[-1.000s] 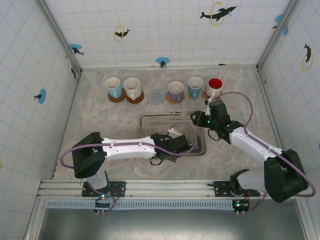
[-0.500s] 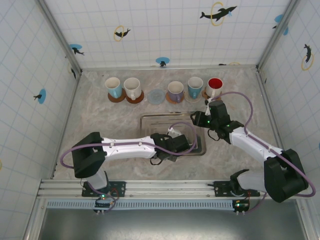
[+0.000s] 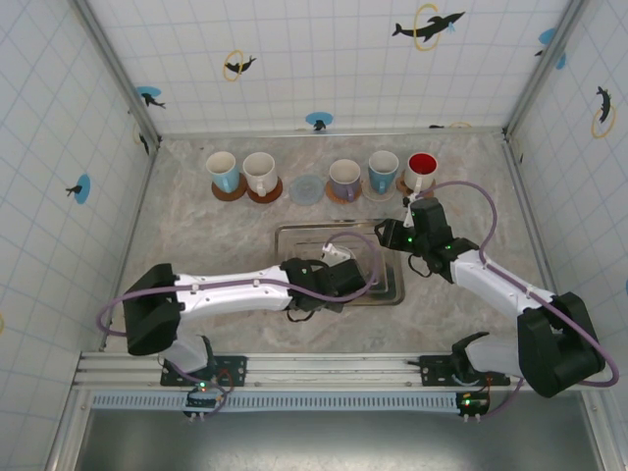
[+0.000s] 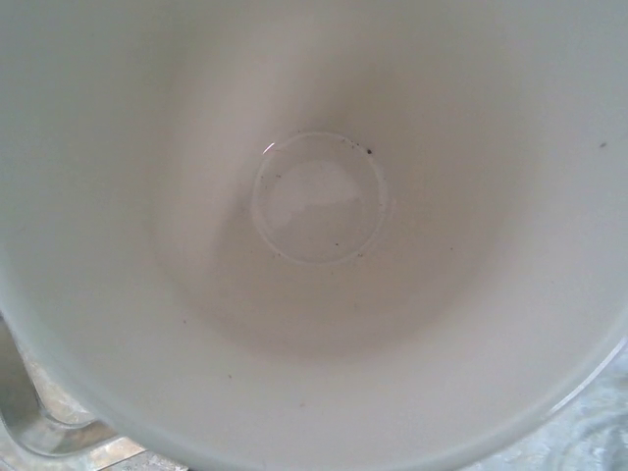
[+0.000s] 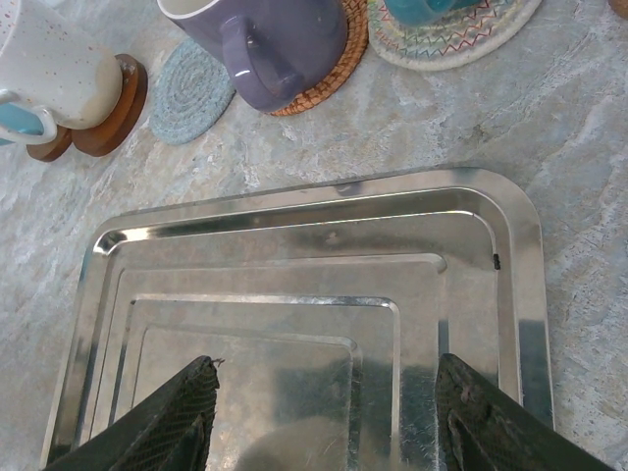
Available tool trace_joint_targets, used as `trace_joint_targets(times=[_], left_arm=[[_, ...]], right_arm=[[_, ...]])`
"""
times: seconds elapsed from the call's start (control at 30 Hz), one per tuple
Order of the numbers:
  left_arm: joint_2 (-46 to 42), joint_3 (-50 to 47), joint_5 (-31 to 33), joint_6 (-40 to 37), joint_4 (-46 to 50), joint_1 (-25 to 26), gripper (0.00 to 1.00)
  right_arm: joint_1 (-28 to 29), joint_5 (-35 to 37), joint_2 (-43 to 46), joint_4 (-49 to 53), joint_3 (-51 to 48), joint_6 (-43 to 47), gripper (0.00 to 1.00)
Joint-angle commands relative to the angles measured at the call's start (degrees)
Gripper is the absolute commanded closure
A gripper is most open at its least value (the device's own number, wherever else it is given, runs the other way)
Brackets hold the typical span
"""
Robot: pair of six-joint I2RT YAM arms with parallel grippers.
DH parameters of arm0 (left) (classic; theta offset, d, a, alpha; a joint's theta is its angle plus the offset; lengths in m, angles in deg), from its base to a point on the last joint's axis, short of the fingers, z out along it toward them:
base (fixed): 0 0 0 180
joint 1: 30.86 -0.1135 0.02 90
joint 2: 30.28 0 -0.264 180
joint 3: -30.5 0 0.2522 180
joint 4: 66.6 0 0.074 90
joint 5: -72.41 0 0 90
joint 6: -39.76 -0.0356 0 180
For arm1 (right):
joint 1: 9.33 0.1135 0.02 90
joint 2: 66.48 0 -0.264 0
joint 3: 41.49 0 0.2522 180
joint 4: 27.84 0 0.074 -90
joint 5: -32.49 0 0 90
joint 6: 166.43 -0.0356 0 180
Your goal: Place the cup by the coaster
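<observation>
Top external, OBSERVER: your left gripper [image 3: 334, 267] is hanging over the middle of the tray [image 3: 290, 232], jaws drawn nearly together. The left wrist view is looking straight down into the cup [image 4: 314, 196], pale and glazed inside. I am reading it as gripped, though I cannot see the fingers themselves.

OPERATOR: What is the right side doing?

OBSERVER: Your right gripper [image 5: 326, 392] is standing wide and carrying nothing, near the tray's far right corner.

OPERATOR: Where am I taking the cup?

OBSERVER: The bare coaster [image 3: 307, 188] is lying along the far edge of the table [image 3: 196, 255], between the cream cup [image 3: 260, 173] and the purple cup [image 3: 344, 178]. You are aiming at a tight gap with crockery on both sides.

OPERATOR: How is the cup going to handle?

OBSERVER: I am judging it ceramic: stiff, fairly heavy for a pinch grip, slick with glaze and liable to chip. A hold on the wall just below the rim, or on the handle, is looking safest. Held off-centre, it may be swinging under the fingers. I am advising a slow carry and a low set-down, and letting go only when the base is resting flat.
</observation>
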Motion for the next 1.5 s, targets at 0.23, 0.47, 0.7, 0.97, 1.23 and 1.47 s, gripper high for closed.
trace_joint_targets(times=[0.23,0.47,0.7,0.97,1.23,1.47], left_arm=[[-5.0,-0.3,3.0,-1.5,-2.1,-3.3,1.00],[-6.6,-0.8,1.3,-5.9,-3.6,-9.7,1.00],[-5.6,1.7,-1.2,-12.5,-6.6,-17.3,1.00],[-1.7,6.3,-5.2,-18.1,-9.4,-24.8,1.00],[5.5,15.1,-9.0,-22.7,-9.5,-30.0,1.00],[12.7,23.6,-9.5,-25.7,-6.2,-33.2,1.00]], right_arm=[[-0.3,-2.2,0.9,-2.0,-0.8,-0.4,0.40],[-0.3,-3.3,0.8,-1.5,-0.5,-0.2,0.40],[-0.4,-7.0,-0.1,-1.5,-0.2,0.0,0.40],[-0.8,-9.5,1.4,-0.2,-0.4,0.3,0.40],[-1.5,-11.3,3.4,1.7,-0.6,0.7,0.40],[-2.2,-12.2,5.1,5.4,0.6,2.2,0.40]])
